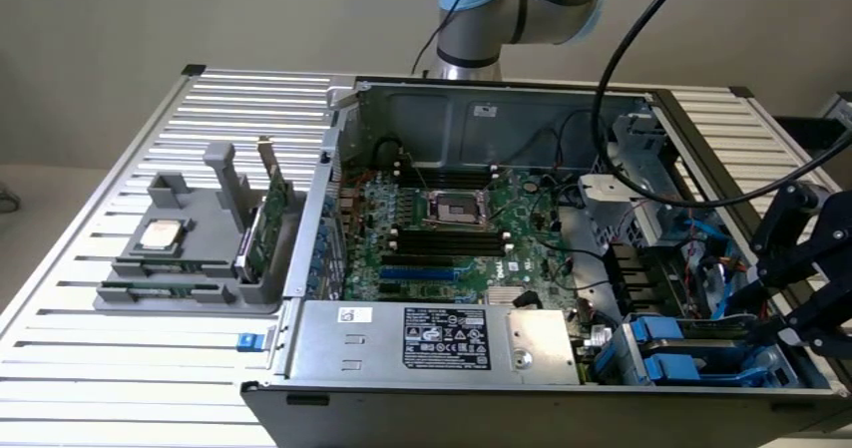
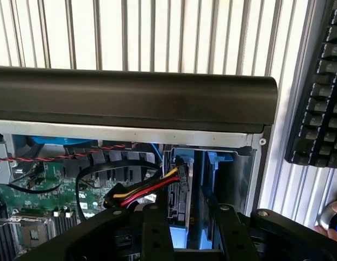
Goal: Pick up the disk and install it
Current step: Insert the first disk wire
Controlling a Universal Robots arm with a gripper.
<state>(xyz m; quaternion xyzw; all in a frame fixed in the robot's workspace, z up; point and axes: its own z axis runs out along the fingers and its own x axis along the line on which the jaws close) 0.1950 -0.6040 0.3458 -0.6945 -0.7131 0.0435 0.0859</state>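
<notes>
Wrist view: the pincer (image 2: 191, 215), half-closed, is around but not yet gripping the disk (image 2: 178, 190), which stands upright in a blue-railed bay; a keyboard (image 2: 320, 92) lies outside. Exterior view: the open computer case (image 1: 453, 119) sits on a slatted table (image 1: 134, 368).

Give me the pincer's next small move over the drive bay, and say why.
Probably a slow, short closing of the fingers on the disk, the hand staying in place. The pincer sits astride the disk, which stands on edge in the blue-railed bay at a corner of the case; whether it is fully seated I cannot tell. The red and yellow cable bundle lies close beside the disk, so a slow move seems safer.
</notes>
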